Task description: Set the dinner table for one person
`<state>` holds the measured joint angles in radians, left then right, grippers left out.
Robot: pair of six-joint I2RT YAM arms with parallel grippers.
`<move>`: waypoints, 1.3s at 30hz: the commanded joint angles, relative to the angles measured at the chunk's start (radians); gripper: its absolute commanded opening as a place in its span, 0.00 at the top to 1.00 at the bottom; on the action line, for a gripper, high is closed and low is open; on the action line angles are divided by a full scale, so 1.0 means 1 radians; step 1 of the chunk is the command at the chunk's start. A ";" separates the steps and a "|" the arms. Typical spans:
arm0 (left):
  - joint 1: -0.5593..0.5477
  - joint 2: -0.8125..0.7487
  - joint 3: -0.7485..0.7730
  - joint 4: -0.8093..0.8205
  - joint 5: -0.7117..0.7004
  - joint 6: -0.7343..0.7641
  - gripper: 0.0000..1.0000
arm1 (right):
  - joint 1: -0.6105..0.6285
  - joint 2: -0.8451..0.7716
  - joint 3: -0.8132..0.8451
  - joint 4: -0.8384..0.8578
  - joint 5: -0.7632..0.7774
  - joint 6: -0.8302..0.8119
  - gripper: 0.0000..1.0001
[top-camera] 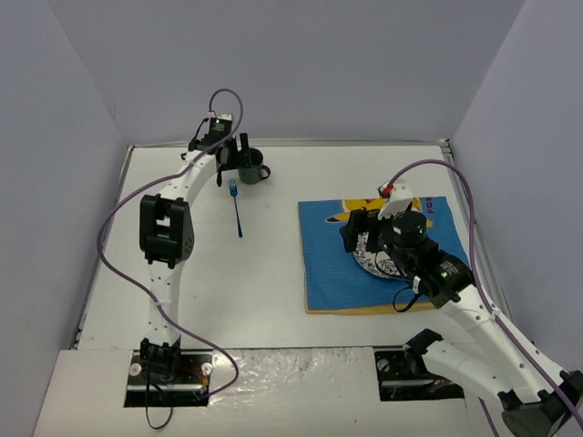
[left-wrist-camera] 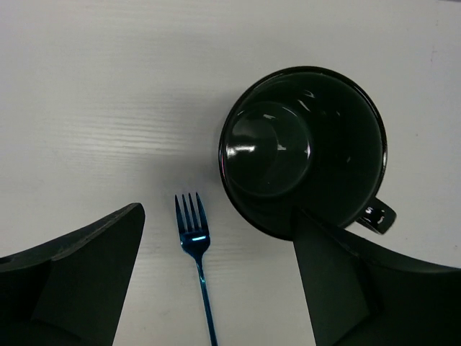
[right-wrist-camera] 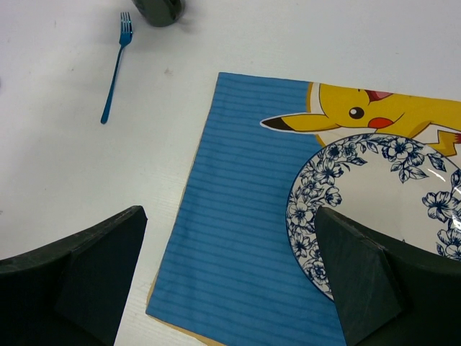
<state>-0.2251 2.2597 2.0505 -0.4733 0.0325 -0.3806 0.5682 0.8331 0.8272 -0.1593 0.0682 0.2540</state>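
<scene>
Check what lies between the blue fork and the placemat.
Nothing: only bare white table separates the fork from the blue mat, clearest in the top external view.

1. Bright, even light; large white tabletop point(top-camera: 273, 300) shows only soft shadows.
2. Small glare spots inside glossy dark ceramic mug point(left-wrist-camera: 302, 148).
3. My left fingers point(left-wrist-camera: 72, 281): close, dark, slightly soft-focused.

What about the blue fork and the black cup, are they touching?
Apart. The left wrist view shows a strip of bare dinner table between the fork and the cup.
</scene>
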 commanded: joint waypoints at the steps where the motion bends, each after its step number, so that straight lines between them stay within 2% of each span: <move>1: 0.030 0.014 0.143 -0.005 0.037 0.050 0.23 | -0.002 0.026 0.005 0.075 -0.028 -0.028 0.00; 8: 0.035 0.106 0.248 0.009 0.079 0.052 0.34 | -0.001 0.041 0.004 0.077 -0.024 -0.030 0.00; 12: 0.035 0.147 0.275 0.013 0.104 0.054 0.44 | -0.001 0.046 0.008 0.076 -0.015 -0.033 0.00; 14: 0.035 0.155 0.280 0.020 0.115 0.054 0.52 | 0.001 0.054 0.010 0.077 -0.013 -0.032 0.00; 17: 0.035 0.159 0.280 0.024 0.123 0.054 0.56 | -0.001 0.064 0.013 0.078 -0.014 -0.032 0.00; 24: 0.034 0.146 0.289 0.027 0.142 0.076 0.78 | -0.001 0.073 0.021 0.079 -0.016 -0.036 0.00; 28: 0.034 0.093 0.293 0.020 0.138 0.104 0.94 | 0.002 0.086 0.018 0.084 -0.014 -0.032 0.00; 32: 0.027 0.012 0.288 -0.004 0.123 0.111 1.00 | 0.010 0.111 0.021 0.100 -0.001 -0.036 0.00; 37: -0.018 -0.095 0.226 -0.036 0.056 0.101 1.00 | 0.037 0.170 0.051 0.137 0.002 -0.046 0.00; 39: -0.058 -0.151 0.194 -0.069 -0.016 0.095 1.00 | 0.062 0.213 0.071 0.166 0.007 -0.058 0.02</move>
<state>-0.2147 2.3601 2.2329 -0.5656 0.1014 -0.2802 0.5959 0.9895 0.8332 -0.1087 0.0531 0.2275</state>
